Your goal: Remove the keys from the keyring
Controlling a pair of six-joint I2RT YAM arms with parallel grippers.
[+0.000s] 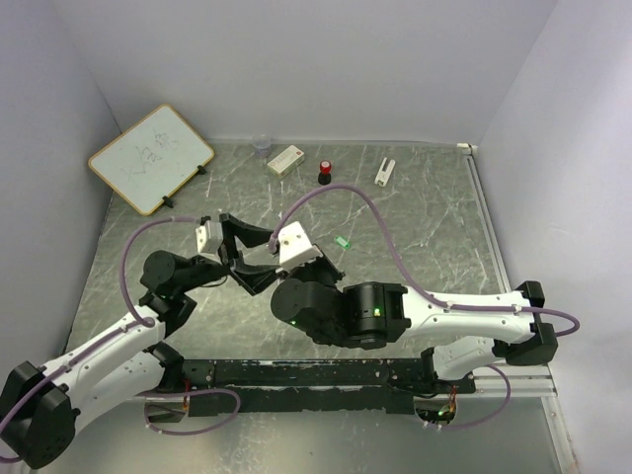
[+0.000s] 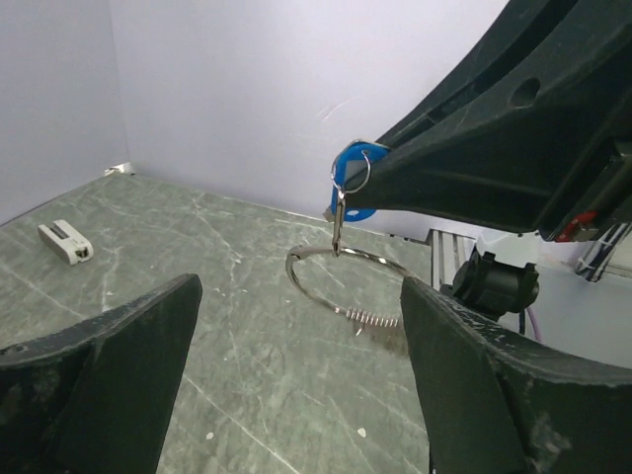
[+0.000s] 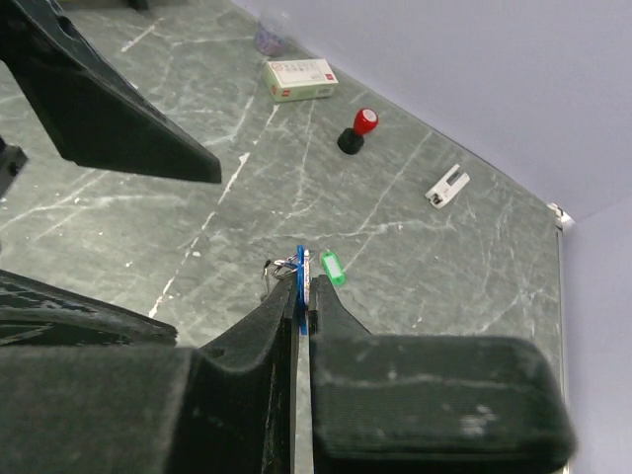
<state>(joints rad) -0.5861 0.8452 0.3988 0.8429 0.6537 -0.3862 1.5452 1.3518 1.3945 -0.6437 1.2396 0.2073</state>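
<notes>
Count: two keys, one keyring (image 2: 367, 317); right pincer (image 3: 301, 286) clamped on blue key (image 2: 346, 176), head mostly hidden; keyring hangs just under its tips; green key (image 3: 331, 267) loose beyond them; left pincer (image 2: 298, 291) gaping, ring ahead

No text is readable. Whiteboard (image 1: 151, 159) has faint scribbles, illegible. Box (image 3: 301, 79) carries red print, too small to read.
</notes>
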